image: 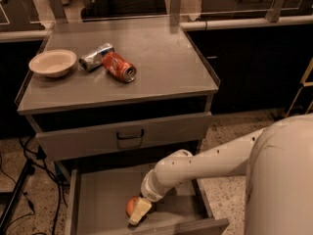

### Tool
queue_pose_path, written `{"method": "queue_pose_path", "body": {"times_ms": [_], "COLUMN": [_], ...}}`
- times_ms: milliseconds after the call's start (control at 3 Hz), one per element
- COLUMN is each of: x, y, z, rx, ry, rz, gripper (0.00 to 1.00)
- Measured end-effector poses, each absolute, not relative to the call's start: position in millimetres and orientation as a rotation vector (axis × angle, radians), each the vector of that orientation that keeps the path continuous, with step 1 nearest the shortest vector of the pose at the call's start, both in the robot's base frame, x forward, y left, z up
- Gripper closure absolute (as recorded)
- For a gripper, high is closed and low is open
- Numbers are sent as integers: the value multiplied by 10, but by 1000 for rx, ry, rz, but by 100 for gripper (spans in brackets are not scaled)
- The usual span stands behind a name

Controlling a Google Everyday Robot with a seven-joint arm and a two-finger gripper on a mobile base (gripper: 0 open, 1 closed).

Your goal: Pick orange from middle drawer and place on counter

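Note:
The orange [132, 205] lies on the bare floor of the open middle drawer [100, 204], near its front middle. My gripper [139, 211] reaches down into the drawer from the right on a white arm and sits right against the orange's right side. Its pale fingers [140, 210] overlap the fruit's lower right. The counter [161, 62] is the broad grey cabinet top above the drawers.
On the counter's left stand a white bowl [53, 62], a crushed silver can [96, 56] and a red soda can [118, 66] lying on its side. A closed drawer front with a black loop handle [129, 134] sits above the open drawer. Black cables [19, 190] trail at the left.

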State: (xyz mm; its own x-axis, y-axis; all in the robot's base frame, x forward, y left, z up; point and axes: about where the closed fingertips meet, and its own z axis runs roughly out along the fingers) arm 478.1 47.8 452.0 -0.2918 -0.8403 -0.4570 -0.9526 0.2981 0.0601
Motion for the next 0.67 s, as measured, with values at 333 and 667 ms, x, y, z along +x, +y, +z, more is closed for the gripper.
{"method": "queue_pose_path", "body": {"times_ms": [333, 667], "x": [4753, 4791], "y": [512, 596], "z": [4503, 4337], "rx": [-1651, -1683], "ry": [2215, 2201], "rz": [453, 448], "gripper": [0, 0]}}
